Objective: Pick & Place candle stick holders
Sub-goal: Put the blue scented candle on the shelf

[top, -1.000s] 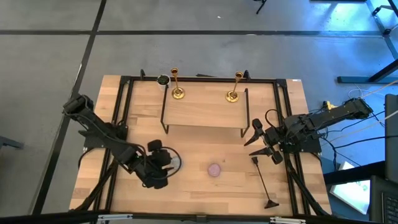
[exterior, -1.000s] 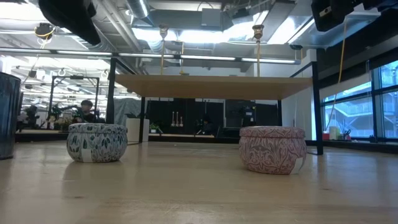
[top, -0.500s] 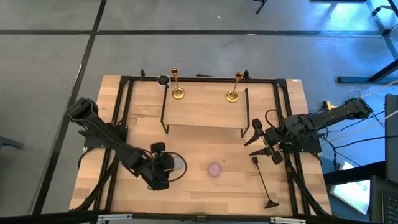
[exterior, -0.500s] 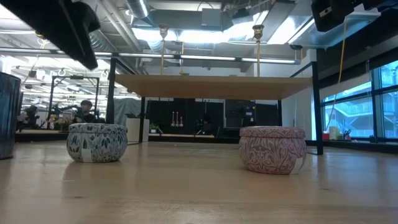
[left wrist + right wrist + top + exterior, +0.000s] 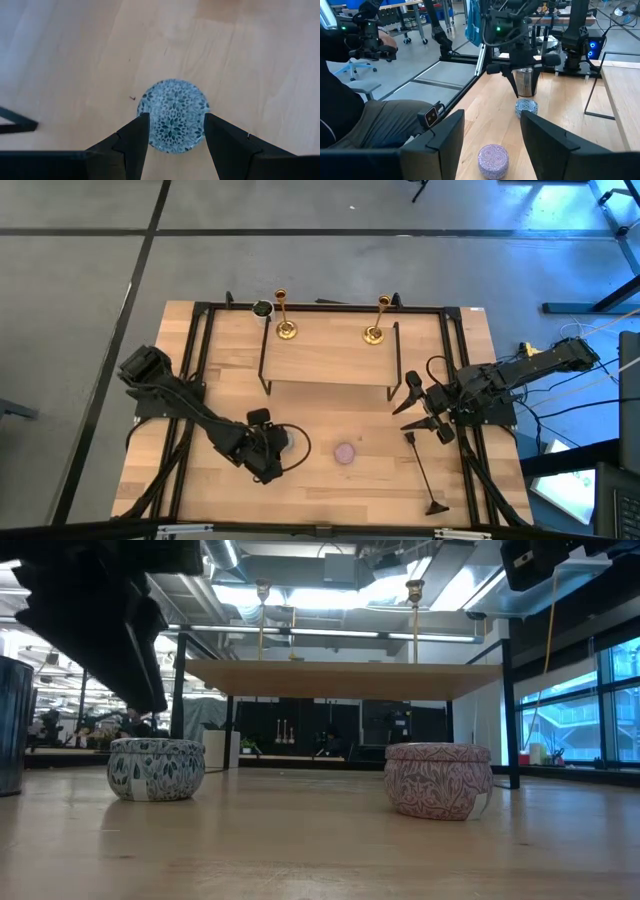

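Observation:
Two gold candle stick holders (image 5: 284,316) (image 5: 376,321) stand upright on their round bases on the raised wooden shelf (image 5: 330,360) at the table's far side. Their cup tops show in the low view (image 5: 263,588) (image 5: 414,588). My left gripper (image 5: 271,452) (image 5: 175,120) is open, pointing down over a blue-grey candle (image 5: 173,100) (image 5: 156,768), with a finger on either side and above it. My right gripper (image 5: 415,406) (image 5: 492,117) is open and empty at the table's right, far from the holders.
A pink candle (image 5: 346,452) (image 5: 438,780) sits right of the blue-grey one. A white pot with a green plant stands at the shelf's far left corner. A thin black rod with a base (image 5: 424,474) lies at the near right. A person (image 5: 350,100) is beyond the table's left.
My left gripper has moved a little toward the table's right edge and down, and now hangs close over the blue-grey candle. The candles and the holders have stayed where they were.

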Robot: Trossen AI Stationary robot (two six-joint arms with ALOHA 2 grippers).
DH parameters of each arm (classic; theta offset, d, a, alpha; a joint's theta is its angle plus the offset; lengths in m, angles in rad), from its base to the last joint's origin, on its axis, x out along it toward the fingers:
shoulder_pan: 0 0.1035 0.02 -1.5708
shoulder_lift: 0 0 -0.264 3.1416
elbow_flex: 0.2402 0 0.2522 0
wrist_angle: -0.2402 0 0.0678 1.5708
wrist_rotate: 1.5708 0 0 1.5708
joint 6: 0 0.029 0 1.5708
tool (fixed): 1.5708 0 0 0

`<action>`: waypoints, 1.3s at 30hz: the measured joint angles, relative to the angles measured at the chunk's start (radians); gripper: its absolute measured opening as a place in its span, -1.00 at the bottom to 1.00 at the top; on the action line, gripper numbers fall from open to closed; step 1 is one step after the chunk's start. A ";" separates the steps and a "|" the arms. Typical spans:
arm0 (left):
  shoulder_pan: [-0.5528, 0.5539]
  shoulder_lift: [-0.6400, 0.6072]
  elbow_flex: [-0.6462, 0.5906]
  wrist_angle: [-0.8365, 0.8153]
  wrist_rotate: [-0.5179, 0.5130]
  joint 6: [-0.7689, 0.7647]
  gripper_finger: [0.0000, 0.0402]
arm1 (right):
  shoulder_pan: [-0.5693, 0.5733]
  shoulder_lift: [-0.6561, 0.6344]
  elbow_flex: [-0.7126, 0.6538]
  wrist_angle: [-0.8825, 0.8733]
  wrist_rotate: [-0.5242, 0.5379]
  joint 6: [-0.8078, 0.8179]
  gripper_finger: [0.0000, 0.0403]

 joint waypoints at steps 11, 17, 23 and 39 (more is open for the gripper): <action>0.007 0.001 0.000 0.004 0.056 -0.016 -0.08 | 0.000 0.000 0.000 0.000 0.003 -0.008 -0.02; 0.007 0.001 0.000 0.003 0.052 -0.038 -0.08 | 0.000 0.000 0.000 0.000 0.003 -0.008 -0.02; 0.012 0.001 0.000 -0.007 0.045 -0.041 0.03 | 0.000 0.000 0.000 0.001 0.003 -0.008 -0.02; 0.031 0.006 0.000 -0.003 0.063 -0.041 0.58 | 0.000 0.000 0.000 0.001 0.002 -0.008 -0.02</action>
